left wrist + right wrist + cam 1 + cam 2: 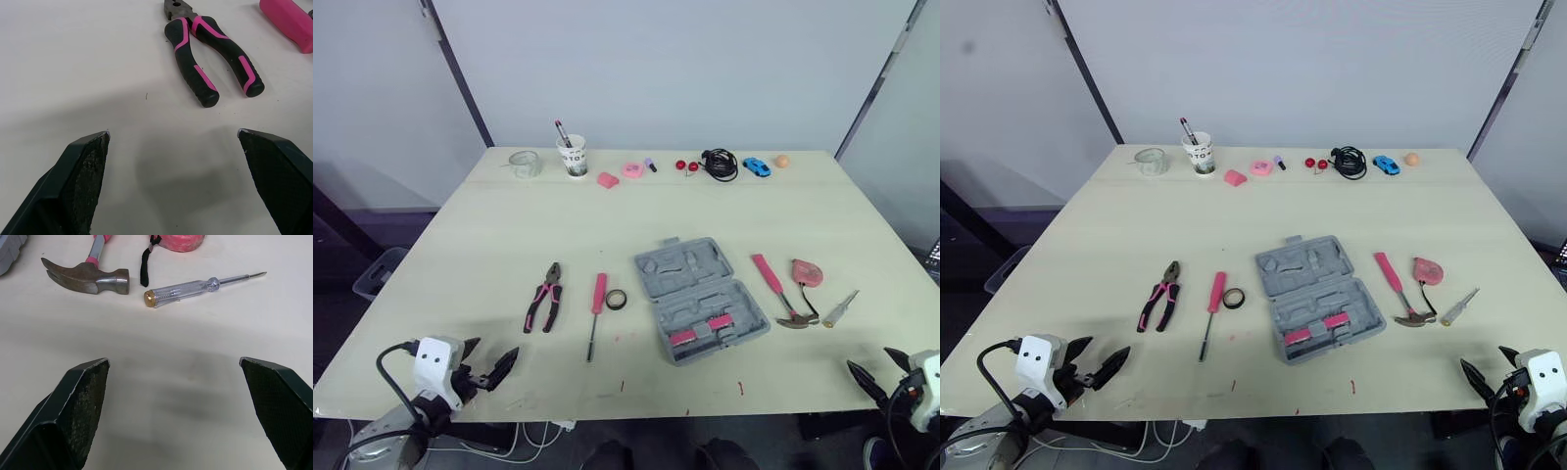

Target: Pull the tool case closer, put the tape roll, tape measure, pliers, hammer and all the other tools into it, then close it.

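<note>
With left fingers point(83, 176) and right fingers point(78, 406) spread and empty, the tool case point(700, 299) ahead between them is judged due to be pulled closer.

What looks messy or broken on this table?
Nothing is broken or spilled. The grey tool case lies open and turned crooked on the table, with the pliers, hammer and tape measure lying loose around it, not inside.
</note>
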Controlling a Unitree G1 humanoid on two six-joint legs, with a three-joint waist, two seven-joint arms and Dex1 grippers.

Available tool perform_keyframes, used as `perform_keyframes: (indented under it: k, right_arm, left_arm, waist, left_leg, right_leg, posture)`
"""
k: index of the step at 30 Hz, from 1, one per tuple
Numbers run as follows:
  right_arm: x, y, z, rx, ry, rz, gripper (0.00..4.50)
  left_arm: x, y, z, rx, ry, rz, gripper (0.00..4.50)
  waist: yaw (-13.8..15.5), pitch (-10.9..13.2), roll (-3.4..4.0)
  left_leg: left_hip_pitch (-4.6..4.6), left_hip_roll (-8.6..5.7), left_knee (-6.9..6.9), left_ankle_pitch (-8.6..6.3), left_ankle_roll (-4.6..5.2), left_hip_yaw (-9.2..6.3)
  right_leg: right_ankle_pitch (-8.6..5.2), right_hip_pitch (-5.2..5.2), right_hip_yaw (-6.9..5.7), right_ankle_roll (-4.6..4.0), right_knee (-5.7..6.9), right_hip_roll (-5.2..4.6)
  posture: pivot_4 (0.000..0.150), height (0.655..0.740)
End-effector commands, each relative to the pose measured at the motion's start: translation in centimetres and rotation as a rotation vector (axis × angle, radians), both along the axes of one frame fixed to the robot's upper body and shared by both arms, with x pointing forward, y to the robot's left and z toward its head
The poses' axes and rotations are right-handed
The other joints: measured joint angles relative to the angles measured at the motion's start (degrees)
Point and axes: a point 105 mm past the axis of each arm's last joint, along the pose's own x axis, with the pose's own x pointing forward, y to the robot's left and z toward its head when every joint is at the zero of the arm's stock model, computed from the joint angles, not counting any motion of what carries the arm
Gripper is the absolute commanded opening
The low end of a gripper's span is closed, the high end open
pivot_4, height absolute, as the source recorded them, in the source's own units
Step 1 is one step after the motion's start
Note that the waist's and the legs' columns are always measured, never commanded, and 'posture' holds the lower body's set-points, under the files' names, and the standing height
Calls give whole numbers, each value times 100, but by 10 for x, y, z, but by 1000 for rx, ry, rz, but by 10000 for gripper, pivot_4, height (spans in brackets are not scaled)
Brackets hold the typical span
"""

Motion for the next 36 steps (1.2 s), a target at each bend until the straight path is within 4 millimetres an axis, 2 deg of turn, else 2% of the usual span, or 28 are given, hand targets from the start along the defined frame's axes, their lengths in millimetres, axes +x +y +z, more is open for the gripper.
perform_keyframes:
  k: [1,5,11,16,23,28,33,36]
  right_arm:
    - [1,-6,13,-40,-37,10,45000]
    - [3,-5,22,-50,-50,24,45000]
    - [6,2,28,-43,-56,47,45000]
    - [8,1,29,-49,-53,53,45000]
    - [15,0,39,-28,-81,106,45000]
    - [27,10,45,-28,-85,177,45000]
    - [61,39,56,-31,-85,295,45000]
    - [77,53,61,-41,-72,350,45000]
  left_arm:
    - [-1,3,8,-8,-37,3,44610]
    - [-5,5,12,-20,-58,8,44610]
    - [-7,4,14,-23,-63,-1,44610]
    - [-8,4,16,-20,-68,-9,44610]
    - [-2,-11,35,-30,-87,-129,44610]
    - [7,-28,48,-19,-97,-199,44610]
    - [25,-58,62,-13,-73,-347,44610]
    - [33,-67,65,-11,-51,-396,44610]
  waist:
    - [0,0,0]
    - [-2,0,2]
    - [0,0,1]
    - [3,0,1]
    - [0,1,2]
    - [1,2,4]
    - [-3,5,6]
    - [-11,6,8]
  left_leg:
    - [0,0,0,0,0,0]
    - [0,1,0,0,0,1]
    - [0,1,0,0,0,0]
    - [0,1,0,0,0,0]
    - [0,1,0,0,0,0]
    - [0,-1,1,0,0,2]
    - [1,-3,2,0,1,0]
    - [3,-3,5,1,1,2]
  right_leg:
    - [0,0,0,0,0,0]
    - [0,0,1,0,0,0]
    - [0,0,0,0,1,0]
    - [0,0,1,0,0,0]
    - [0,0,0,0,0,0]
    - [0,0,1,0,0,0]
    - [1,0,1,0,4,8]
    - [1,1,2,1,9,10]
  posture:
    - [1500,7400]
    - [1500,7400]
    - [1500,7400]
    - [1500,7400]
    - [1500,7400]
    - [1500,7400]
    - [1500,7400]
    - [1500,7400]
